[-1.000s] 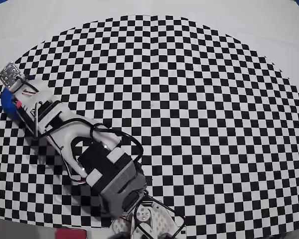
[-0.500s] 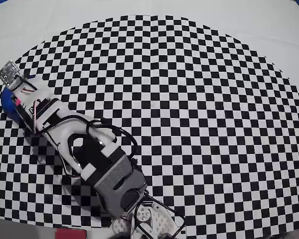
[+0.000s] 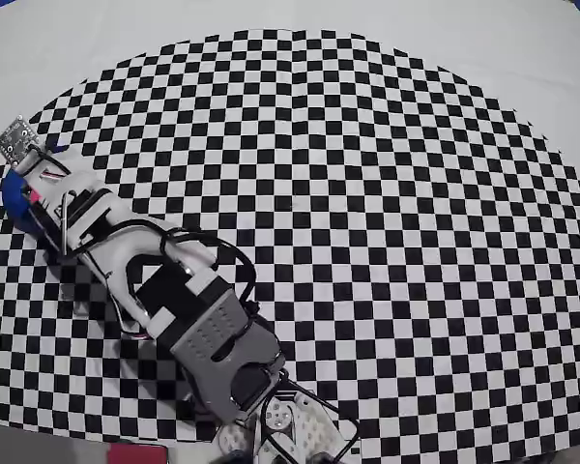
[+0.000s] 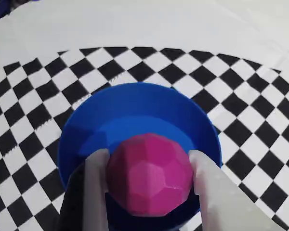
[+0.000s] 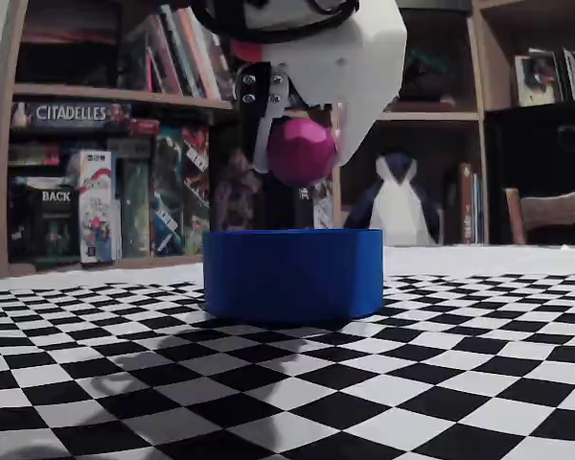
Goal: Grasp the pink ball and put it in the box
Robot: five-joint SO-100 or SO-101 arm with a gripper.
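Note:
In the wrist view the pink ball [image 4: 149, 173], a faceted magenta sphere, sits squeezed between my two white fingers [image 4: 96, 187]. My gripper [image 4: 147, 161] is shut on it, directly above the opening of the round blue box [image 4: 135, 94]. From the side, the fixed view shows the ball [image 5: 300, 150] hanging clear above the rim of the box [image 5: 292, 273], held by the gripper [image 5: 302, 153]. Seen from overhead, my arm [image 3: 174, 300] reaches to the far left and covers most of the box [image 3: 13, 198]; the ball is hidden there.
The checkered mat [image 3: 387, 222] covers the table, with plain white cloth [image 3: 522, 58] beyond it. A pink-red block [image 3: 135, 452] lies at the bottom edge near my base. Shelves of games [image 5: 77, 192] and a penguin toy [image 5: 398, 216] stand behind the table.
The arm's middle links have shifted slightly in the overhead view, while the gripper end stays over the box at the far left.

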